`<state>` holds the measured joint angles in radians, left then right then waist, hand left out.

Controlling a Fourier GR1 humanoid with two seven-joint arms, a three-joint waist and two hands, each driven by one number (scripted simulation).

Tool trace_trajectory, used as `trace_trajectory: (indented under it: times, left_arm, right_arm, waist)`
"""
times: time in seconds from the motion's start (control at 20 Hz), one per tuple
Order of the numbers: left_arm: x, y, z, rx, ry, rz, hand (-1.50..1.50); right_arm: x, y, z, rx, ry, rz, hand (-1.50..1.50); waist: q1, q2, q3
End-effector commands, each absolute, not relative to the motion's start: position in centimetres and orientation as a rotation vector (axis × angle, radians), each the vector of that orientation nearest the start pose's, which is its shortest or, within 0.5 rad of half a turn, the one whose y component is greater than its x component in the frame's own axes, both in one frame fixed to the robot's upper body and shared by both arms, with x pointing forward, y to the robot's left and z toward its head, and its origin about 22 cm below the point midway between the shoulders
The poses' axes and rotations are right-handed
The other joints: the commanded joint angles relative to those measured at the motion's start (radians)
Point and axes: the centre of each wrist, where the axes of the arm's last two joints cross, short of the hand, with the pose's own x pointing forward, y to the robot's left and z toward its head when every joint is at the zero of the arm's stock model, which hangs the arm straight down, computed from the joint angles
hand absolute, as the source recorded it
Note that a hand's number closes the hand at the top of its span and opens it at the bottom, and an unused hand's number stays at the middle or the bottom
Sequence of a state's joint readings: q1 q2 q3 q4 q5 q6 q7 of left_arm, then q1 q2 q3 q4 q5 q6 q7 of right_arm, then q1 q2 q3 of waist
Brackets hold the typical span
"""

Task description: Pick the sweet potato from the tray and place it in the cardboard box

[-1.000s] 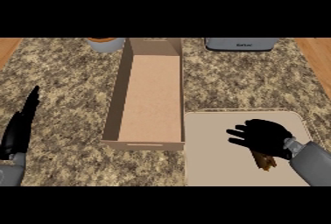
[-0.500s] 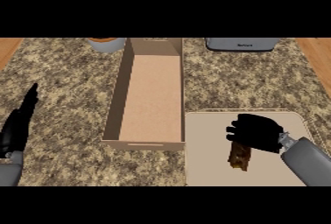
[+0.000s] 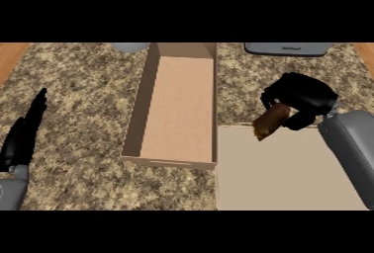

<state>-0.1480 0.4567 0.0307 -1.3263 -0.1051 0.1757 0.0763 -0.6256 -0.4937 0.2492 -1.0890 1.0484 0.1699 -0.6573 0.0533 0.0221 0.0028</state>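
Note:
My right hand (image 3: 303, 100) is curled round the brown sweet potato (image 3: 269, 122), whose lower end sticks out below the fingers. It hangs above the far edge of the beige tray (image 3: 285, 173), just right of the long open cardboard box (image 3: 179, 101). The box's inside shows bare cardboard. At the view's left edge my left hand (image 3: 23, 136) rests on the counter, fingers straight and pointing away.
A grey round object (image 3: 131, 47) stands at the counter's far edge left of the box. A grey appliance (image 3: 287, 48) sits at the far right. Speckled stone counter (image 3: 80, 99) surrounds the box and tray.
My right hand has closed on the sweet potato and lifted it off the tray, moving up and away toward the box's side. The left hand stays put.

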Motion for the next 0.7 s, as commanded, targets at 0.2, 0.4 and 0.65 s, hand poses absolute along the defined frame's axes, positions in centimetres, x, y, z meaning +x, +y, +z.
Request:
trace_trajectory:
  times: [0.2, 0.4, 0.65]
  left_arm:
    - [27.9, 34.8, 2.5, 0.600, -1.415, -0.254, 0.00]
    - [27.8, 34.7, 2.0, 0.622, -1.410, -0.237, 0.00]
    - [27.6, 35.0, 2.4, 0.632, -1.381, -0.236, 0.00]
  right_arm:
    - [42.9, -30.0, 16.5, -0.556, -2.072, 1.475, 1.50]
    - [44.7, -27.2, 17.1, -0.424, -2.207, 1.476, 1.50]
    - [46.4, -23.3, 20.6, -0.193, -2.203, 1.509, 1.50]
  waist:
    - [0.013, 0.002, 0.000]
    - [0.001, -0.005, -0.002]
    - [-0.019, -0.015, -0.003]
